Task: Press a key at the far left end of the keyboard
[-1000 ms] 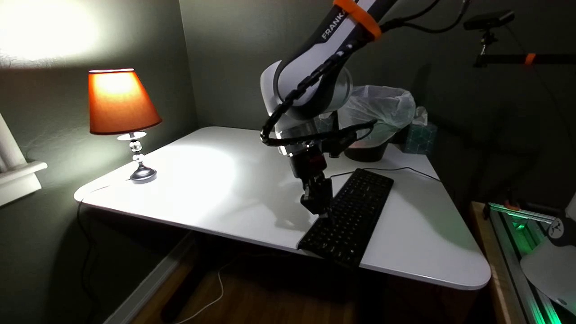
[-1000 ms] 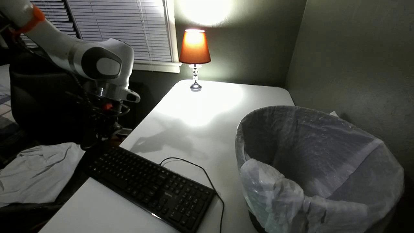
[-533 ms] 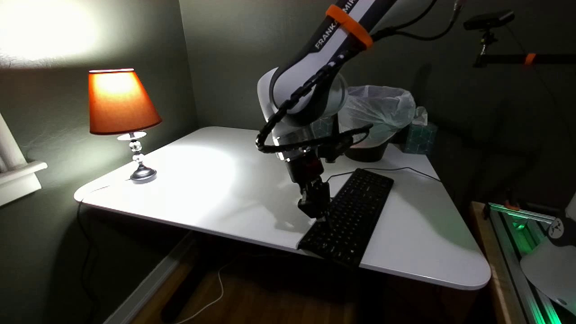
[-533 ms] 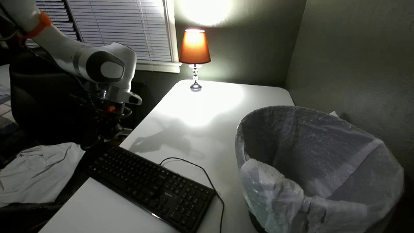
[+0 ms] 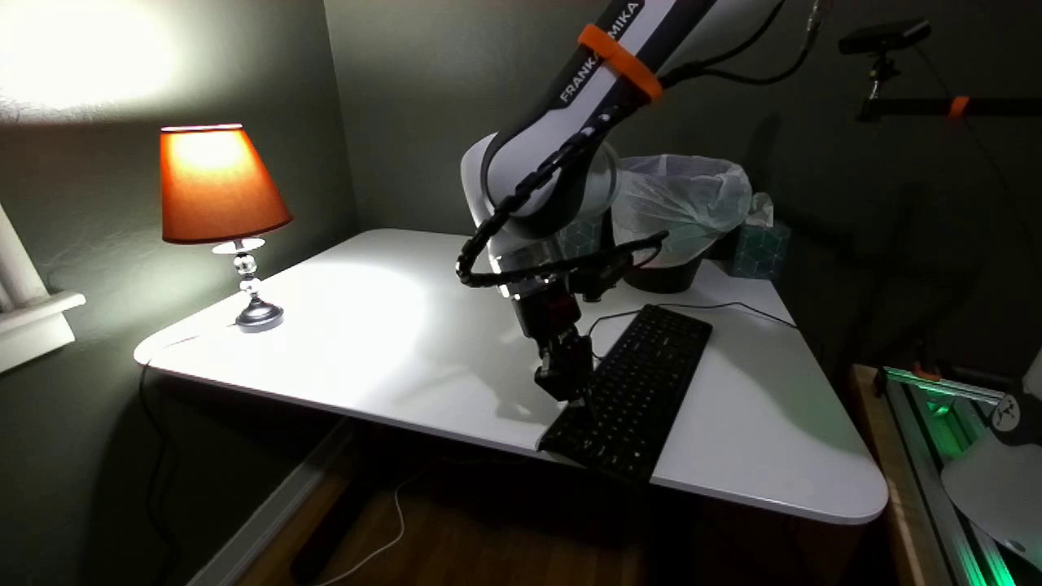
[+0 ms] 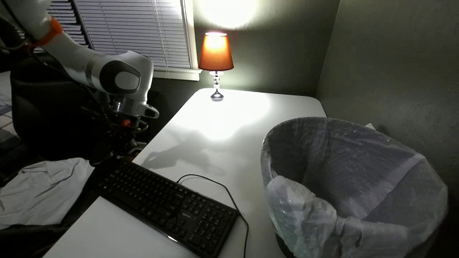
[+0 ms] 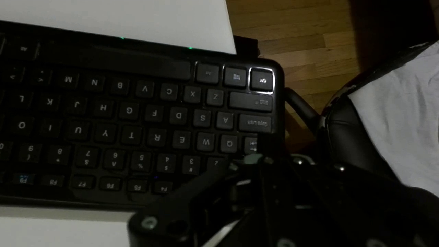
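The black keyboard (image 5: 655, 374) lies on the white desk, its left end sticking out past the desk edge. It also shows in an exterior view (image 6: 168, 204), with its thin cable (image 6: 225, 187). In the wrist view the keyboard (image 7: 116, 103) appears upside down, so its left-end keys, such as Caps Lock (image 7: 255, 123), are at the right. My gripper (image 7: 262, 158) looks shut and empty, over the left end. It hides part of the Tab key (image 7: 251, 145) and the keys behind it. In an exterior view the gripper (image 5: 588, 417) points down at the keyboard; contact cannot be told.
A lined trash bin (image 6: 355, 172) stands at the back of the desk (image 5: 456, 350) beside a tissue box (image 5: 761, 251). An orange lamp (image 5: 216, 187) stands at the far corner. A black chair (image 7: 353, 130) with a white cloth (image 7: 404, 113) is by the keyboard's left end.
The arm has lowered slightly. The gripper has shifted a little toward the desk's far-side edge of the keyboard and its left end. The keyboard has not moved.
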